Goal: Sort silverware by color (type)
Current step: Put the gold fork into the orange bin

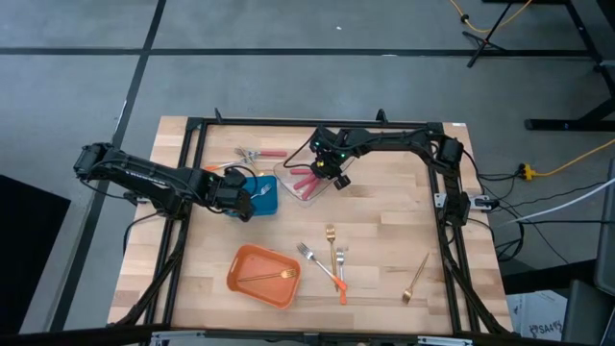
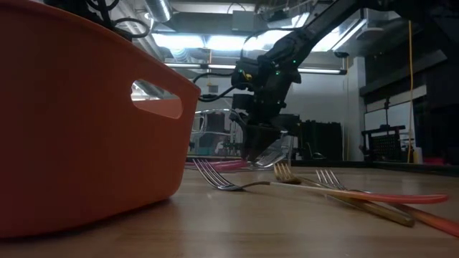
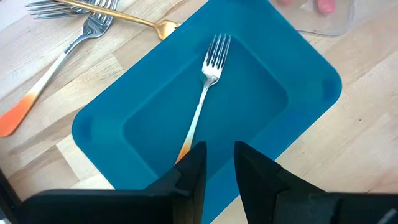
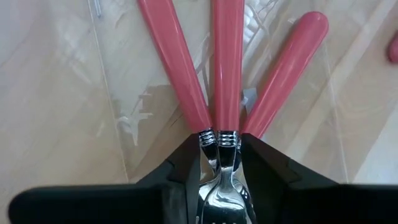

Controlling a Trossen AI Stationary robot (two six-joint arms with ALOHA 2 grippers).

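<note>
My right gripper [image 1: 337, 180] [image 4: 221, 171] is low in the clear container [image 1: 289, 174], part open at pink-handled forks [image 4: 227, 68]; a third pink-handled fork [image 4: 283, 74] lies beside them. My left gripper [image 1: 242, 195] [image 3: 221, 165] hovers open over the blue container [image 3: 298, 93], where one orange-handled fork [image 3: 208, 81] lies flat. A gold fork [image 1: 269, 277] lies in the orange container [image 1: 240, 279]. More forks lie on the table near its near edge [image 1: 332, 252], a gold fork [image 1: 415, 279] to the right, others at the far side [image 1: 255, 153]. My right gripper has the necks of two pink-handled forks [image 4: 217, 138] between its two fingers, the silver heads reaching back into the gap. The fingers lie along the forks, slanting down from above. The pink handles point away and lie on the clear container's floor beside the third fork.
The three containers stand close together on the table's left and middle. A black frame [image 1: 288, 125] runs along the table's far, left and right sides. Bare wood [image 1: 394, 221] lies in the middle and right. In the low view the orange container [image 2: 79, 122] fills the left.
</note>
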